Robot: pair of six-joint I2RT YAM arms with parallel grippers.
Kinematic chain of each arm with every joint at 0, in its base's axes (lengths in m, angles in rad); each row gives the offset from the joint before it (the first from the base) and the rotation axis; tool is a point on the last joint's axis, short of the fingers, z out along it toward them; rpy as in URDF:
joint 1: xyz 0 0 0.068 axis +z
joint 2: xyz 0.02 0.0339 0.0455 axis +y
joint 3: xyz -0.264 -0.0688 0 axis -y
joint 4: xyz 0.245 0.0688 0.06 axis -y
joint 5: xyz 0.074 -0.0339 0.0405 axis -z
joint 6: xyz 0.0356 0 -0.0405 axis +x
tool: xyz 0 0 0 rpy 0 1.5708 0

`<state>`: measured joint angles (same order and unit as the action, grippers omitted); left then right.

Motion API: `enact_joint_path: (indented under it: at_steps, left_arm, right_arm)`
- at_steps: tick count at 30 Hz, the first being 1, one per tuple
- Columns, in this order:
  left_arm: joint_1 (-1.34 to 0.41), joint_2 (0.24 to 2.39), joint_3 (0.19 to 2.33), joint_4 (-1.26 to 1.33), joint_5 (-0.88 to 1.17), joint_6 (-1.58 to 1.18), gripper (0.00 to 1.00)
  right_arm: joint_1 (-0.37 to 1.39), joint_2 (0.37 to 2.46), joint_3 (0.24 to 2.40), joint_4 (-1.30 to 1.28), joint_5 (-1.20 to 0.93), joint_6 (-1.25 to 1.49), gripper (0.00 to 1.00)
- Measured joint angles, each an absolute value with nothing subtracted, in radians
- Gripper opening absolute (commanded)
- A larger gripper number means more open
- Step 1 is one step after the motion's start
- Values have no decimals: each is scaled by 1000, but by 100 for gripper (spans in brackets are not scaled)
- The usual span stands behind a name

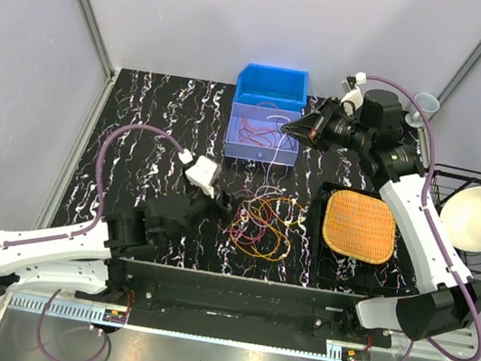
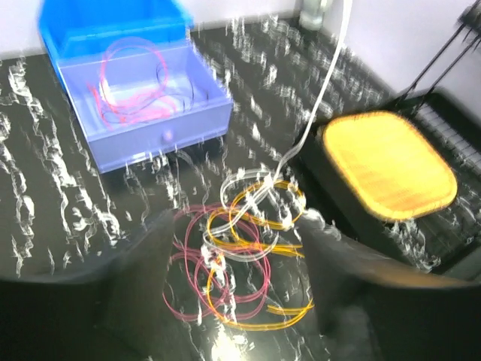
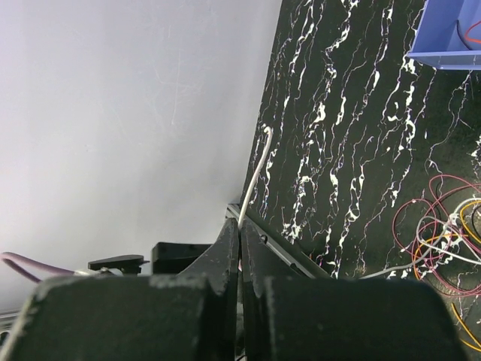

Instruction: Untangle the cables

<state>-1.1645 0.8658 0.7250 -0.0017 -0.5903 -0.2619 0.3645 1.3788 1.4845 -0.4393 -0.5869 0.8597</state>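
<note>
The cables [image 1: 265, 226] lie in a loose tangle of red, orange, yellow and white loops on the black marbled table. In the left wrist view the same cables [image 2: 240, 263] show between and beyond my blurred fingers [image 2: 139, 289], which stand wide apart above them. My left gripper [image 1: 224, 205] is open at the tangle's left edge. My right gripper [image 1: 287, 129] is raised over the lavender tray [image 1: 288, 159], shut on a white cable [image 3: 255, 173]. That white cable [image 2: 325, 86] runs down into the tangle. Its jaws [image 3: 240, 226] are pressed together.
A blue bin [image 1: 272, 83] stands behind the lavender tray, which holds red wire loops [image 2: 131, 90]. An orange wicker basket [image 1: 360, 225] sits on a black tray to the right. A white bowl [image 1: 477, 218] rests in a wire rack at the far right, a cup [image 1: 426, 103] behind.
</note>
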Motion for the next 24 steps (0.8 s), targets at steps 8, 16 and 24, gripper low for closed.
enact_joint_path:
  at_steps: [8, 16, 24]
  left_arm:
    - [-1165, 1026, 670, 17, -573, -237, 85]
    - [-1165, 1251, 689, 138, -572, -154, 84]
    - [-1165, 1427, 752, 304, -588, -108, 51]
  right_arm:
    - [364, 1380, 1528, -443, -591, 863, 0]
    - [364, 1380, 1565, -440, -599, 873, 0]
    - [364, 1380, 1567, -445, -622, 887, 0]
